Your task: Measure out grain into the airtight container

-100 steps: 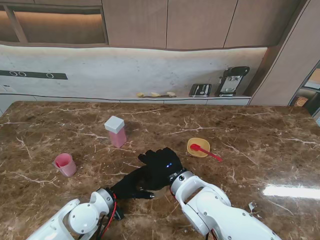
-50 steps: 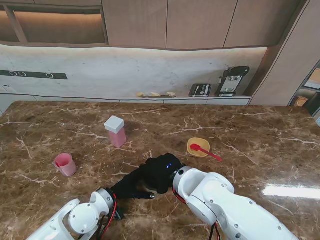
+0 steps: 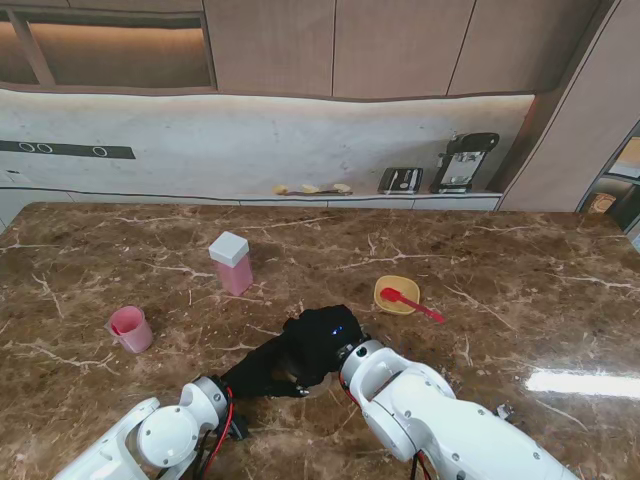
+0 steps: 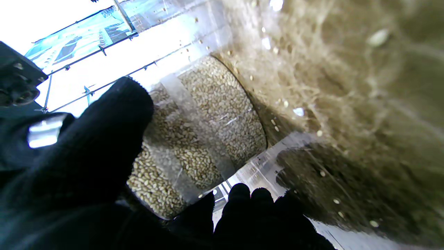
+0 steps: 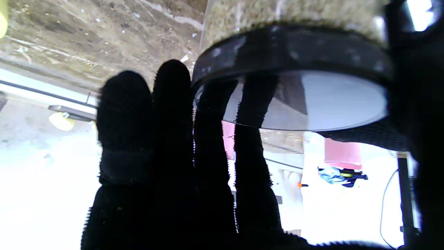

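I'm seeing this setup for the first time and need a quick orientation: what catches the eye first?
Two black-gloved hands meet near me at the table's middle: the left hand wraps a clear jar of grain, while the right hand covers its black-rimmed lid. Farther off stand a pink container with a white lid, a pink cup to the left, and a yellow bowl with a red spoon to the right.

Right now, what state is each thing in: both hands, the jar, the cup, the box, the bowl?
Clear grain jar: filled, black lid on.
Left hand: shut on the jar.
Right hand: wrapped over the lid.
Pink cup: upright, open.
Pink box: upright, white lid on.
Yellow bowl: red spoon resting in it.
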Robot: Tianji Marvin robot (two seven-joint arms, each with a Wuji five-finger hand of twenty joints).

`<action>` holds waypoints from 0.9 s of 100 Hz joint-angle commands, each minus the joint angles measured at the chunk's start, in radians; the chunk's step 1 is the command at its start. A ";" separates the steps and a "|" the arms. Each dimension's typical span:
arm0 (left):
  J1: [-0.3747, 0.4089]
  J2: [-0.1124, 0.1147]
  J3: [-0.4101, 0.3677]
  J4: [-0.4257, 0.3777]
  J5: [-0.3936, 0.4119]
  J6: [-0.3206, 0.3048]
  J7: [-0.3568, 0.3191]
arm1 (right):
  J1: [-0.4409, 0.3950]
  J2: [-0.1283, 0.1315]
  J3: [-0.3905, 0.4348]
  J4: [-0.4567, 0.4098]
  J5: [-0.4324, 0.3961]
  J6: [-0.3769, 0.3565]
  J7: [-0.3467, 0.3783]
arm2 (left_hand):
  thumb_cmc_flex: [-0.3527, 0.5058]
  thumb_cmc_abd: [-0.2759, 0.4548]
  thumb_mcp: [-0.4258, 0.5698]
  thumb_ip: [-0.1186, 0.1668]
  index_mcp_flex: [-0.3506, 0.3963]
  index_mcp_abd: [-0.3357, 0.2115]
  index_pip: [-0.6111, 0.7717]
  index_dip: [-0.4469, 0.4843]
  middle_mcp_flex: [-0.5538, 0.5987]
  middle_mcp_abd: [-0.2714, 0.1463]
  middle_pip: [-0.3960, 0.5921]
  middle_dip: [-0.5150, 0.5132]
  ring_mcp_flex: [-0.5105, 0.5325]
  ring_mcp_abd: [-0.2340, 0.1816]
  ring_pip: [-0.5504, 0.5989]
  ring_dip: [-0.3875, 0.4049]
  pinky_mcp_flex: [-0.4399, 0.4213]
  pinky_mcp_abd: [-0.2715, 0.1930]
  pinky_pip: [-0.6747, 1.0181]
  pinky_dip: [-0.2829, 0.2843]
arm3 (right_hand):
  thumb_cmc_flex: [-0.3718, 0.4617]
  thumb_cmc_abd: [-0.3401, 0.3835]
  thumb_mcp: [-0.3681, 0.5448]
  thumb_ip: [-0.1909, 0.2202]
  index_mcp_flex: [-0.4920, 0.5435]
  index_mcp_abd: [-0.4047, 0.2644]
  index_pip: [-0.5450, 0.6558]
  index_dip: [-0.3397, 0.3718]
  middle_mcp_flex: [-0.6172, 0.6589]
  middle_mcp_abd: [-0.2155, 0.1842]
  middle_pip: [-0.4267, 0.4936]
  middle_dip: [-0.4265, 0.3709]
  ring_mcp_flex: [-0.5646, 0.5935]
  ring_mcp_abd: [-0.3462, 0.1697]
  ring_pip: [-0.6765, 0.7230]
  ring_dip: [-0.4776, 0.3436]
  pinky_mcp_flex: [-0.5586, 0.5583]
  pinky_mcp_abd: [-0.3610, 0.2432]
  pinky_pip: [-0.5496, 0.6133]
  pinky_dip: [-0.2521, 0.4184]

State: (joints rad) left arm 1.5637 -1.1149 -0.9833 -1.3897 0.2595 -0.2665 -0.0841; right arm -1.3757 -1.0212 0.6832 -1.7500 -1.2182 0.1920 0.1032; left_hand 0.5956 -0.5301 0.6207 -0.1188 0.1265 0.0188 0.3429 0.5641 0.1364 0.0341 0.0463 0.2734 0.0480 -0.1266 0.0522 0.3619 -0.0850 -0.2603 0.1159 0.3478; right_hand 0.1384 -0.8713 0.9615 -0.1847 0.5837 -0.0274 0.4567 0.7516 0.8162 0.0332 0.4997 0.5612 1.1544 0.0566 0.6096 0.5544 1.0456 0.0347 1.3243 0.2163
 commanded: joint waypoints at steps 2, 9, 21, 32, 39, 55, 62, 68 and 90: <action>0.021 0.003 0.009 0.032 0.004 0.019 -0.012 | -0.013 -0.019 -0.013 0.018 -0.011 0.016 0.011 | 0.024 0.058 -0.003 0.035 0.007 -0.105 0.050 0.017 -0.022 0.010 -0.028 0.010 -0.011 0.178 -0.009 0.001 0.052 0.179 0.077 0.086 | -0.018 0.125 0.036 -0.012 -0.030 0.037 -0.009 -0.016 0.028 -0.019 0.018 -0.011 0.086 -0.031 0.021 0.014 0.025 -0.121 0.073 -0.019; 0.022 0.003 0.008 0.031 0.005 0.020 -0.011 | -0.017 -0.022 -0.015 0.020 -0.022 0.031 -0.015 | 0.025 0.059 -0.004 0.035 0.006 -0.104 0.047 0.015 -0.023 0.010 -0.028 0.010 -0.011 0.178 -0.009 0.001 0.053 0.179 0.077 0.087 | -0.081 0.207 -0.014 -0.008 -0.088 0.052 -0.067 -0.066 -0.019 -0.023 -0.021 -0.045 0.042 -0.014 -0.025 0.002 0.006 -0.094 0.028 -0.059; 0.022 0.002 0.007 0.032 0.005 0.019 -0.009 | -0.043 -0.019 0.011 -0.015 -0.066 0.030 -0.004 | 0.025 0.059 -0.005 0.035 0.006 -0.101 0.044 0.014 -0.024 0.009 -0.028 0.010 -0.012 0.178 -0.008 0.002 0.054 0.179 0.080 0.089 | -0.085 0.375 -0.182 0.021 -0.195 0.050 -0.172 -0.134 -0.168 -0.040 -0.115 -0.106 -0.180 0.031 -0.217 -0.069 -0.206 0.028 -0.186 -0.079; 0.021 0.003 0.007 0.031 0.003 0.020 -0.013 | -0.075 -0.015 0.056 -0.067 -0.108 0.016 0.049 | 0.027 0.060 -0.007 0.036 0.006 -0.101 0.039 0.012 -0.024 0.011 -0.029 0.010 -0.010 0.180 -0.006 0.004 0.055 0.180 0.083 0.092 | -0.191 0.437 -0.243 0.082 -0.236 0.031 -0.229 -0.143 -0.272 -0.049 -0.196 -0.152 -0.392 0.059 -0.341 -0.163 -0.409 0.113 -0.360 -0.026; 0.021 0.003 0.007 0.032 0.003 0.018 -0.013 | -0.095 -0.013 0.087 -0.099 -0.126 -0.002 0.080 | 0.027 0.060 -0.008 0.036 0.006 -0.100 0.036 0.011 -0.023 0.011 -0.029 0.010 -0.010 0.179 -0.004 0.006 0.054 0.179 0.086 0.094 | -0.169 0.407 -0.225 0.088 -0.247 0.027 -0.241 -0.146 -0.311 -0.046 -0.222 -0.163 -0.471 0.059 -0.375 -0.183 -0.478 0.123 -0.385 -0.023; 0.020 0.003 0.006 0.034 0.005 0.016 -0.011 | -0.108 -0.003 0.151 -0.169 -0.111 -0.097 0.246 | 0.028 0.060 -0.008 0.036 0.006 -0.098 0.033 0.011 -0.024 0.011 -0.029 0.010 -0.010 0.181 -0.003 0.007 0.054 0.179 0.089 0.096 | 0.151 0.232 -0.291 0.108 -0.247 0.062 -0.269 -0.145 -0.384 -0.028 -0.266 -0.174 -0.553 0.051 -0.382 -0.212 -0.550 0.085 -0.439 0.021; 0.020 0.003 0.006 0.034 0.006 0.016 -0.011 | -0.095 0.002 0.159 -0.170 -0.080 -0.131 0.293 | 0.027 0.059 -0.008 0.036 0.005 -0.090 0.030 0.009 -0.025 0.011 -0.031 0.010 -0.010 0.179 -0.002 0.007 0.055 0.178 0.090 0.096 | 0.303 0.219 -0.367 0.105 -0.255 0.059 -0.287 -0.154 -0.402 -0.026 -0.270 -0.177 -0.568 0.046 -0.383 -0.216 -0.558 0.086 -0.456 0.033; 0.020 0.003 0.006 0.033 0.007 0.017 -0.012 | -0.079 0.006 0.156 -0.168 -0.065 -0.144 0.332 | 0.025 0.058 -0.007 0.037 0.002 -0.077 0.022 0.005 -0.025 0.010 -0.032 0.009 -0.010 0.179 -0.002 0.008 0.055 0.177 0.092 0.096 | 0.390 0.200 -0.379 0.096 -0.257 0.051 -0.299 -0.163 -0.414 -0.023 -0.269 -0.177 -0.570 0.035 -0.373 -0.209 -0.557 0.083 -0.459 0.038; 0.018 0.003 0.007 0.036 0.006 0.014 -0.012 | -0.037 0.009 0.119 -0.131 -0.028 -0.143 0.343 | 0.022 0.057 -0.002 0.037 0.004 -0.075 0.007 0.002 -0.025 0.009 -0.033 0.009 -0.009 0.178 0.000 0.009 0.055 0.176 0.094 0.095 | 0.389 0.017 0.106 0.025 -0.183 -0.005 -0.220 -0.144 -0.314 -0.033 -0.193 -0.136 -0.434 0.000 -0.271 -0.119 -0.442 0.048 -0.379 0.061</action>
State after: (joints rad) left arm 1.5638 -1.1155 -0.9854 -1.3892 0.2617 -0.2660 -0.0845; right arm -1.4154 -1.0125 0.8103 -1.9001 -1.2554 0.0418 0.4314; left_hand 0.5956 -0.5290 0.6202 -0.1183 0.1264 0.0196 0.3418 0.5658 0.1364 0.0341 0.0376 0.2735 0.0473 -0.1266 0.0520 0.3619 -0.0852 -0.2604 0.1109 0.3496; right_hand 0.5259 -0.8278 0.9754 -0.1390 0.3752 -0.0127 0.1952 0.5972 0.4627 -0.0038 0.2717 0.4043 0.6650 0.0733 0.3121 0.4016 0.5709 0.0960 0.9012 0.2531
